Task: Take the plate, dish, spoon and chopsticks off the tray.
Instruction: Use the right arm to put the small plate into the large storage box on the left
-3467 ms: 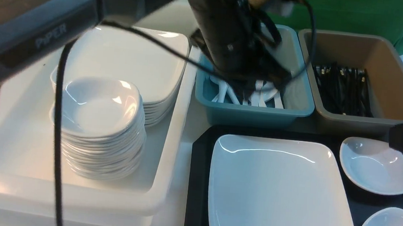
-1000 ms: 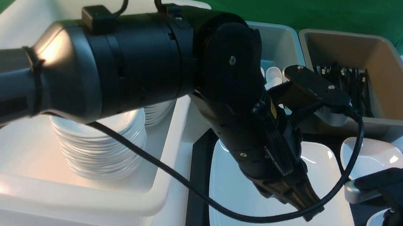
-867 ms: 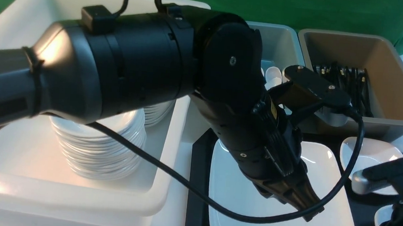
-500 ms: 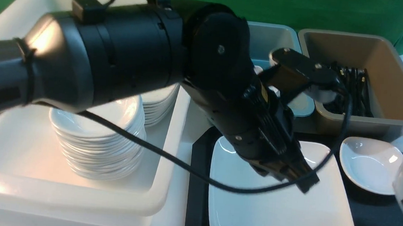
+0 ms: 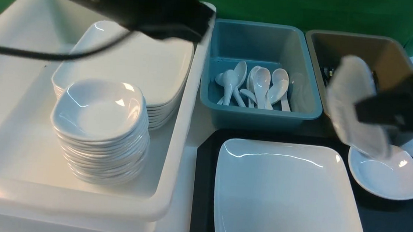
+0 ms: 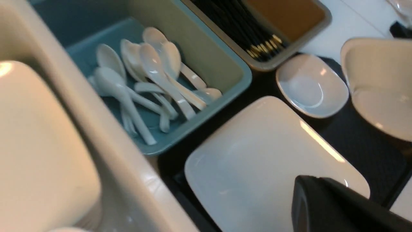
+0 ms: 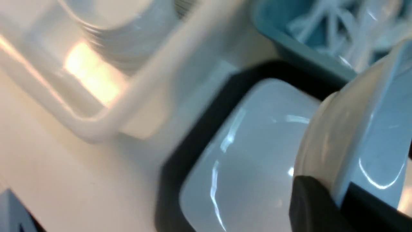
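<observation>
Dish (image 5: 349, 83) hung tilted, rim pinched in the right claw (image 5: 362, 110). A steady carry onto the dish stack (image 5: 99, 115) seemed wise; the left claw (image 6: 322, 201) was closed.

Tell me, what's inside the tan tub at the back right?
Black chopsticks with gold tips lie in the tan tub. From the front, the small white dish in the right claw hides most of them.
</observation>
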